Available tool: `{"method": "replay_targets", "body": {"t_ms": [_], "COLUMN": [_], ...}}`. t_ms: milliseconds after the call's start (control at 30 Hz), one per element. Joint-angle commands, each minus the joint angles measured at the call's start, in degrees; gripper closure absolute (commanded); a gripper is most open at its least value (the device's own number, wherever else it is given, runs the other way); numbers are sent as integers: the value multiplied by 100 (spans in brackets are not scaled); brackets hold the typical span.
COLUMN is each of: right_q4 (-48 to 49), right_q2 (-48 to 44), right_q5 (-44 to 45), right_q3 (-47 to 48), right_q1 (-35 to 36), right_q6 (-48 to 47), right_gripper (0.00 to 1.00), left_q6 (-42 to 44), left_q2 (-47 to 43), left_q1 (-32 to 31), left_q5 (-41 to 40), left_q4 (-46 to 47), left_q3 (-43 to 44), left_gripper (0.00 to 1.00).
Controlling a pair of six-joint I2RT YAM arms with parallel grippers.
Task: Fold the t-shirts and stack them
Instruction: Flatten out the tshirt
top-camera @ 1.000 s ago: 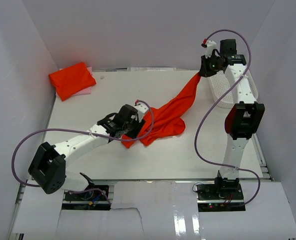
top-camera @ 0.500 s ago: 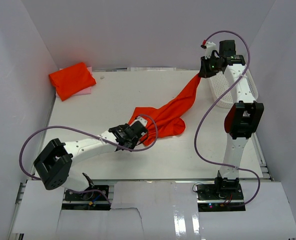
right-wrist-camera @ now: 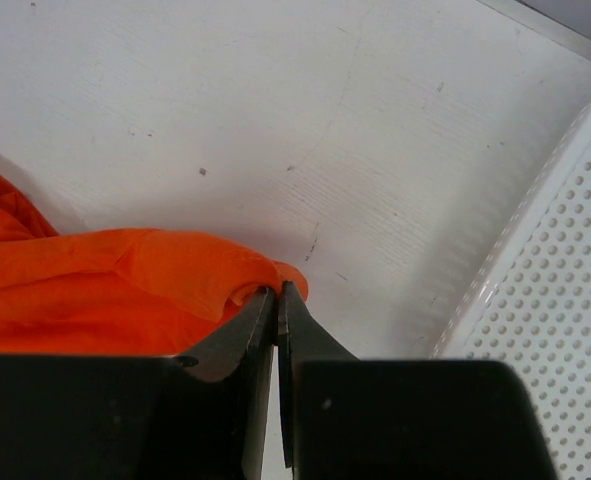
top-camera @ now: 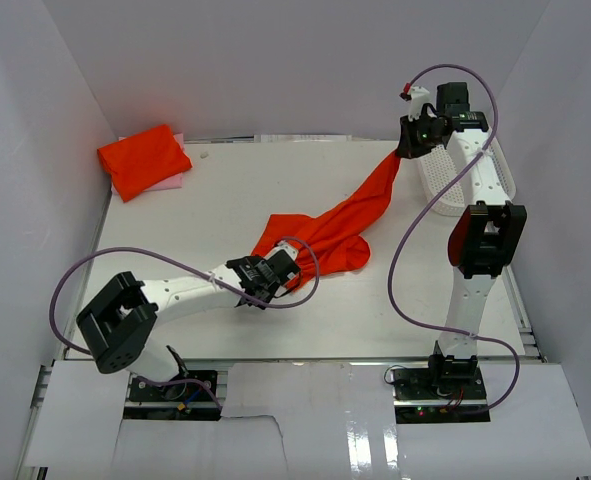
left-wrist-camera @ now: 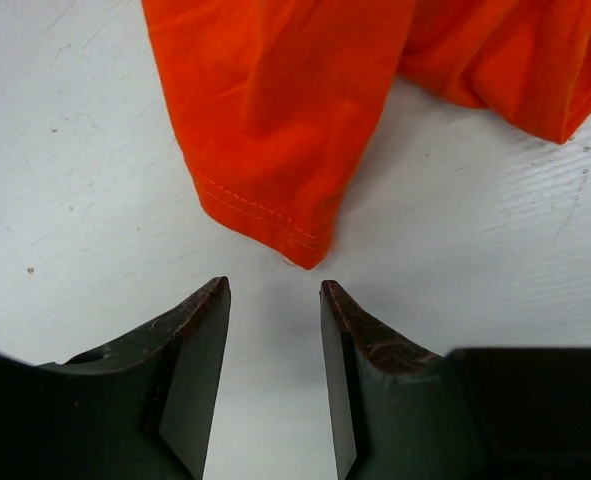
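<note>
An unfolded orange-red t-shirt (top-camera: 347, 218) hangs in a slanting band from my right gripper (top-camera: 408, 147), raised at the back right, down to a crumpled heap at mid-table. That gripper (right-wrist-camera: 277, 292) is shut on a fold of the shirt's (right-wrist-camera: 105, 290) edge. My left gripper (top-camera: 281, 270) lies low on the table at the heap's near-left edge. Its fingers (left-wrist-camera: 273, 290) are open with only bare table between them. A stitched hem corner of the t-shirt (left-wrist-camera: 275, 150) lies just beyond the tips, not touching. A second, folded t-shirt (top-camera: 143, 160) rests at the back left.
A white mesh basket (top-camera: 495, 182) stands along the right edge, behind the right arm, and its perforated wall (right-wrist-camera: 565, 300) shows close beside the right gripper. A pink sheet (top-camera: 171, 183) peeks from under the folded shirt. White walls enclose the table on three sides.
My left gripper has slid toward the table's near edge, off the shirt's left end to its hem corner, with the fingers somewhat narrower. The right gripper stays put.
</note>
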Motion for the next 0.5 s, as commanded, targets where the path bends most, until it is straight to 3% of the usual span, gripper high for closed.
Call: {"method": "replay_targets", "body": {"t_ms": [0, 467], "right_q4": [28, 28], "right_q2": [-147, -156], "right_q5": [-40, -57], "right_q3": [-50, -85], "right_q1": [0, 8], "right_q6": [-61, -79], "right_gripper": [92, 92], "left_q6": [98, 450], "left_q2": [150, 670], "left_q1": [-93, -111], "left_q5": [36, 27], "left_q4": [175, 482], "left_q3": [192, 359], "left_gripper": [48, 49]}}
